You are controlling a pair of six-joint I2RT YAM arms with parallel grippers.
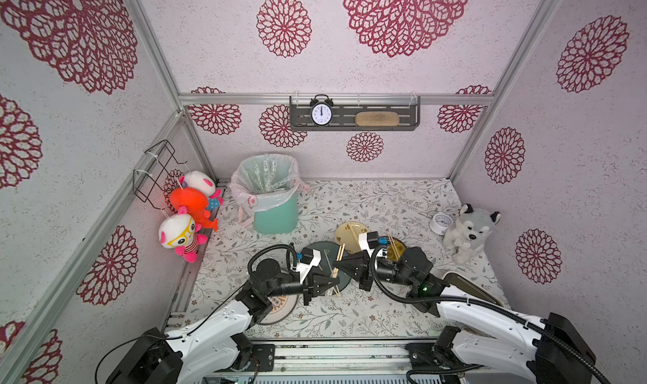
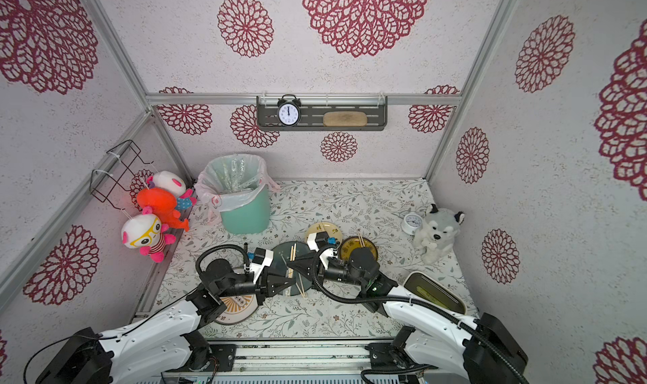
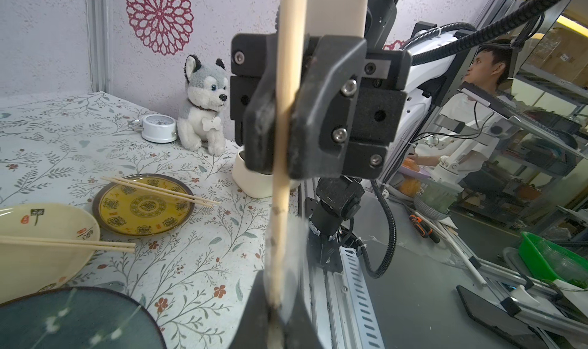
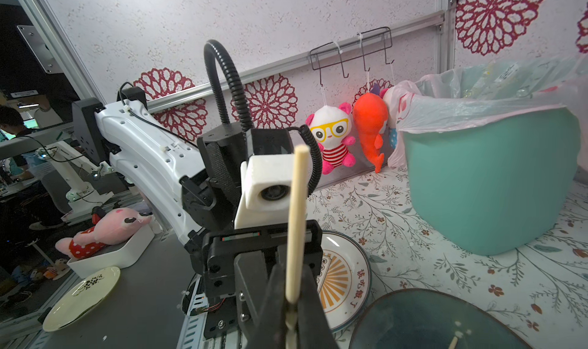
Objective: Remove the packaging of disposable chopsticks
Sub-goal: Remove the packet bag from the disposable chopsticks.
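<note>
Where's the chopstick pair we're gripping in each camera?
Top view: held chopsticks slanting across the dark teal plate, near centre.
Top view: same slant, left of centre.
Left wrist: close up, crossing mid-picture.
Right wrist: close up, mid-picture.
Shared landmark: the dark teal plate, in all four.

Pale tan chopsticks (image 3: 288, 93) aloft, mostly bare, clear crinkly packaging (image 3: 294, 236) around one end.

Open tabletop (image 1: 378, 203) lies between bin (image 1: 276, 216) and plush husky (image 1: 471, 230), behind the plates (image 1: 345, 240).
</note>
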